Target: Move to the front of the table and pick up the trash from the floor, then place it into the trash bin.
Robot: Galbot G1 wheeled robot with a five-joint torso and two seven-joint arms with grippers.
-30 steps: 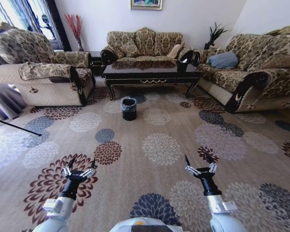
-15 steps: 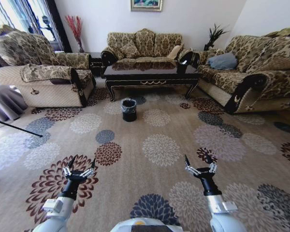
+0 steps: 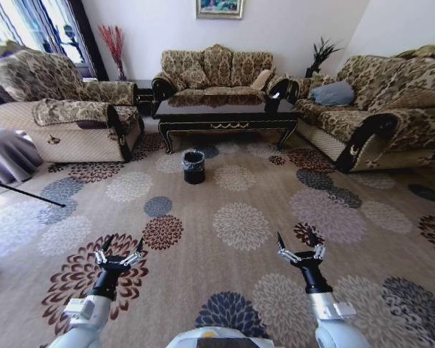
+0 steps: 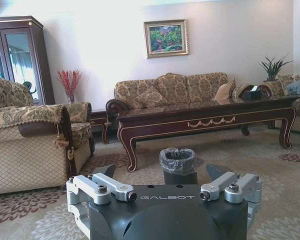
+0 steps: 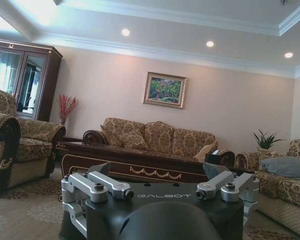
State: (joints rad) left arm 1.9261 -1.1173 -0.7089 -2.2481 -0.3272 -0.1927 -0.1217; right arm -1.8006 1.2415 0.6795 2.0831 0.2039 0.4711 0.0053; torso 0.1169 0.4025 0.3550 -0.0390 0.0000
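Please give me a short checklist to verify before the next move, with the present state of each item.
1. Path over the floor to the table: ok, bare carpet between.
2. Bin upright before the table, liner in place: ok.
3. Trash located: cannot tell, no scraps can be made out on the patterned carpet.
4. Left end effector open and holding nothing: ok.
5. Right end effector open and holding nothing: ok.
6. Close enough to reach the floor by the table: not ok, the table is far ahead.
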